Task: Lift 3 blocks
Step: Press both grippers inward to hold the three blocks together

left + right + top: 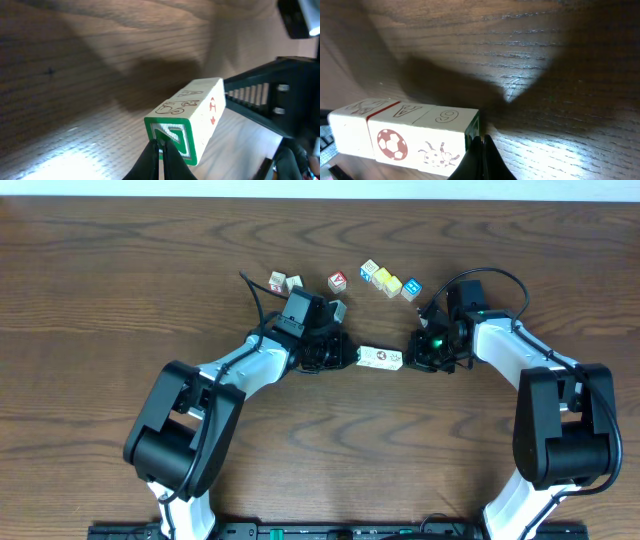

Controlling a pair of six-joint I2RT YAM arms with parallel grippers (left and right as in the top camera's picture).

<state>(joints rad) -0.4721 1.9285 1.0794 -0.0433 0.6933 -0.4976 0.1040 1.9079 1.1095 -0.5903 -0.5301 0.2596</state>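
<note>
Three cream-white blocks [380,358] with reddish-brown prints form one end-to-end row at the table's middle. The row is squeezed between my two grippers. My left gripper [350,356] is shut, its tips pressing the row's left end. In the left wrist view the fingertips [161,150] touch the green-framed end face of the blocks [192,117]. My right gripper [408,358] is shut too and presses the right end. In the right wrist view its tips [481,145] meet the end of the blocks [405,132]. The row's shadow lies apart from it, so it hangs above the table.
Several loose cubes lie behind the arms: a red-marked pair [284,282], a red-faced cube [338,281], a pale cube [340,310], and a white, yellow and blue line [390,283]. The right arm's black frame [280,100] stands close beyond the row.
</note>
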